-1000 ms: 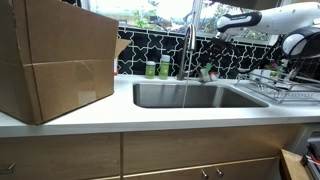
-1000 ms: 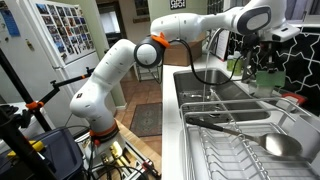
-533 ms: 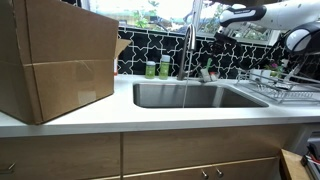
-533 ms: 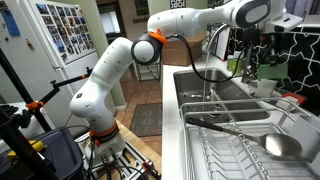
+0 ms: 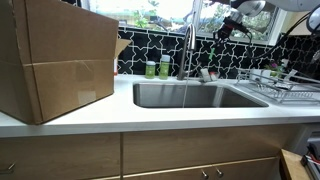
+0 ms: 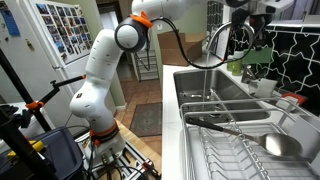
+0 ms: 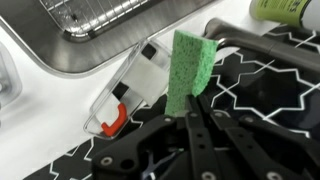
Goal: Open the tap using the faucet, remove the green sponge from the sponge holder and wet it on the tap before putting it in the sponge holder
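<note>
The end effector point(image 7: 190, 112) pinches the green sponge point(image 7: 190, 65) at one end, its long axis sticking straight out, held high above the tabletop point(image 5: 150, 115); the tap point(image 5: 190, 40) stands near, toward the cardboard box point(image 5: 55, 60)

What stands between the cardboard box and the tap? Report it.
Two green containers stand between the cardboard box and the tap, shown in an exterior view.

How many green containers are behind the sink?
2. One container stands behind the sink near the tap; the other container right beside it. The box may hide more.
</note>
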Controlling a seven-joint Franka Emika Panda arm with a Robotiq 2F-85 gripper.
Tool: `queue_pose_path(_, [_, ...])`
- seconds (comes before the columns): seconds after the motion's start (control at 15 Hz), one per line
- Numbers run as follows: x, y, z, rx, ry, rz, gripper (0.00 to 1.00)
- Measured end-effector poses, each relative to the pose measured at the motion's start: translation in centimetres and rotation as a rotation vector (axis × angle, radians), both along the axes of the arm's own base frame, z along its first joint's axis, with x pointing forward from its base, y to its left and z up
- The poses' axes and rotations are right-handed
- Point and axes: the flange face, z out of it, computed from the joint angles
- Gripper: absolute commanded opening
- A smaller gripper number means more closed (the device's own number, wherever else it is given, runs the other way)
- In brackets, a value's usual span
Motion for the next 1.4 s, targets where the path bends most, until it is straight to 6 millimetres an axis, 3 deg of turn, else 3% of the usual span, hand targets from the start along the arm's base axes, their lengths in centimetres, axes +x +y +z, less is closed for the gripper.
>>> queue_pose_path(0.27, [-1.4,3.8,0.6,0.133,0.042,0.078,0.04])
queue_pose_path(1.0, [-1.1,3.8,0.3,0.141,0.041,0.064,0.01])
queue_pose_path(1.4, [-0.5,5.0,-2.5,0.360,0.070,-0.078,0.01])
